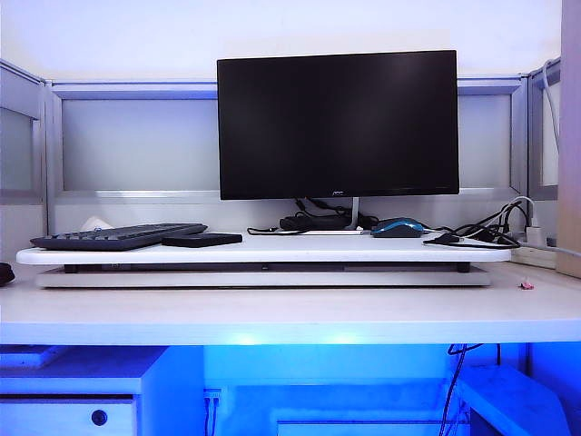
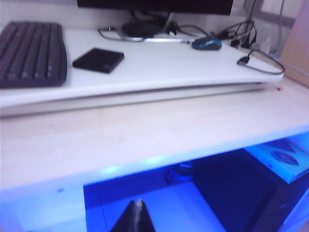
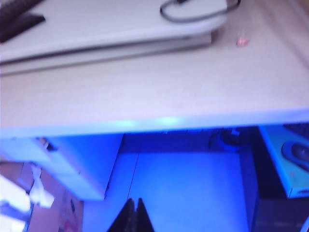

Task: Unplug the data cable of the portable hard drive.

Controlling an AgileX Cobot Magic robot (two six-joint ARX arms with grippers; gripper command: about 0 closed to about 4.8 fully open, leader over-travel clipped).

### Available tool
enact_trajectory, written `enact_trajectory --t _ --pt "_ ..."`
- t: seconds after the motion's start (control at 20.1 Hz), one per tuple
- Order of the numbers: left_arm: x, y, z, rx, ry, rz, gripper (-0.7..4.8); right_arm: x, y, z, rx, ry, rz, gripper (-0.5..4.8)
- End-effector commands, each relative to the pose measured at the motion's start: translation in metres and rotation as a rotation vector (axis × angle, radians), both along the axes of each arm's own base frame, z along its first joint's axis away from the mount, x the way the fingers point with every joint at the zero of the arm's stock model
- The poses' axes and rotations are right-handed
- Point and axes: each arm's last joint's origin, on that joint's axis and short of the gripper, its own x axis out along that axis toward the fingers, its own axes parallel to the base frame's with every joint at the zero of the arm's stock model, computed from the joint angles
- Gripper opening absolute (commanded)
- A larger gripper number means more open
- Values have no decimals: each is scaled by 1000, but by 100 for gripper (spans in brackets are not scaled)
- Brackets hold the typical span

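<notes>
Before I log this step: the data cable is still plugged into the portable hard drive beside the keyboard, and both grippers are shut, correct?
Not quite: the left wrist view shows the portable hard drive alone, and the data cable lying apart. The left gripper and right gripper are shut.

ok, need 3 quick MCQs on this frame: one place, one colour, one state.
1. Where does the hard drive lie?
A. beside the keyboard on the white riser
B. under the monitor
C. on the mouse

2. What colour is the mouse?
A. white
B. blue and black
C. red

3. How is the data cable?
A. plugged into the drive
B. held by the left gripper
C. loose at the riser's far end, plug clear of the drive

Answers: 1 A, the drive sits just off the keyboard's end. 2 B, blue top and dark sides. 3 C, the cable loops far from the drive; left gripper and right gripper are shut, higher than the desk top.
</notes>
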Motion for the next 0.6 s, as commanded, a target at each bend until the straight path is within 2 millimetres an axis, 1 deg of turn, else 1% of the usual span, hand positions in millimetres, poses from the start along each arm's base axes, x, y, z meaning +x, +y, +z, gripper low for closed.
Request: enact_trajectory --t 0.05,0.25,0.35,0.45,0.6 --pt "0 0 0 5 -1 -3 -5 1 0 -4 -1 51 7 -8" --pt "0 0 1 -29 2 -13 -4 1 0 -4 -1 46 6 -8" --pt "0 0 1 -45 9 -12 -4 1 0 3 -44 -46 16 -9" --pt "0 0 0 -47 27 -14 -4 -2 0 11 -42 -142 16 -8" --pt "-1 -1 -5 -48 75 -26 -4 -5 0 13 -38 -171 19 -8"
